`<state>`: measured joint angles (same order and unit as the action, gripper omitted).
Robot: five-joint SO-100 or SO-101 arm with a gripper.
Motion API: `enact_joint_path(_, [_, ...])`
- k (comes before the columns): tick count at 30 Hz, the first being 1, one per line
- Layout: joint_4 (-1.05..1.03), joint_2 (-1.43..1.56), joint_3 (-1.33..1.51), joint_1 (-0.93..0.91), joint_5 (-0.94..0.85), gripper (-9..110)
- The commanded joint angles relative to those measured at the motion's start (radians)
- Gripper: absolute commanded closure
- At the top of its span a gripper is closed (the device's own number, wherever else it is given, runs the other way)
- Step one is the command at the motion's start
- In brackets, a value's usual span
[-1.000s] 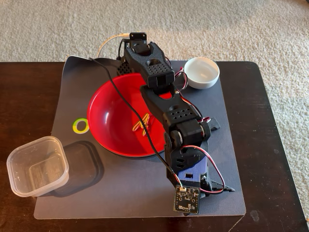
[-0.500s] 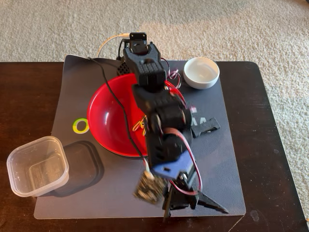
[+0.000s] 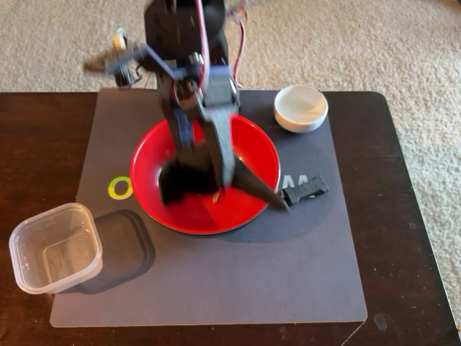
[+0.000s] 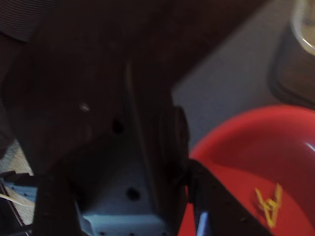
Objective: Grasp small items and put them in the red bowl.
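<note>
The red bowl [image 3: 155, 169] sits on the grey mat. My gripper [image 3: 227, 193] hangs over it, motion-blurred. One finger [image 3: 259, 189] slants right to the bowl's rim, and a dark blurred lump [image 3: 180, 180] sits at the other jaw. I cannot tell whether that lump is jaw or a held item. In the wrist view the red bowl [image 4: 256, 147] holds yellow rubber bands. The black angular bracket [image 3: 306, 191] lies on the mat just right of the bowl. The clear square tub [image 3: 54, 247] stands at the left, and the small white dish [image 3: 300, 108] at the back right.
The grey mat [image 3: 216, 281] covers most of the dark wooden table [image 3: 410, 216]. Beige carpet lies beyond the table's far and right edges. The arm's upper links and wires are raised at the back. The wrist view is mostly filled by the dark gripper body.
The arm has swung up and back from the mat's front right corner, so the gripper is now over the red bowl. The bracket, tub and dish have not moved.
</note>
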<state>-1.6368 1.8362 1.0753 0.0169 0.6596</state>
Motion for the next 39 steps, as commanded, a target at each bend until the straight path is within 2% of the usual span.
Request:
enact_joint_path(1, [0.146,0.387,0.724,-0.029,0.002,101])
enact_joint_path(4, [0.212,0.532,0.979,-0.051,0.011,101])
enact_joint_path(8, [0.230,0.514,1.068,-0.044,-0.006,101])
enact_joint_path(12, [0.264,0.387,1.095,-0.043,0.003,85])
enact_joint_path(15, [0.253,0.430,1.065,-0.044,0.008,73])
enact_joint_path(21, [0.156,0.696,1.071,0.002,0.011,65])
enact_joint_path(24, [0.184,0.707,1.158,0.005,0.040,65])
enact_joint_path(29, [0.202,0.632,0.927,-0.152,-0.014,65])
enact_joint_path(32, [0.198,0.322,0.701,-0.359,-0.049,65])
enact_joint_path(34, [0.170,0.069,0.446,-0.488,-0.091,65])
enact_joint_path(37, [-0.049,-0.353,-0.063,-0.650,-0.147,65])
enact_joint_path(39, [-0.067,-0.483,-0.155,-0.747,-0.135,66])
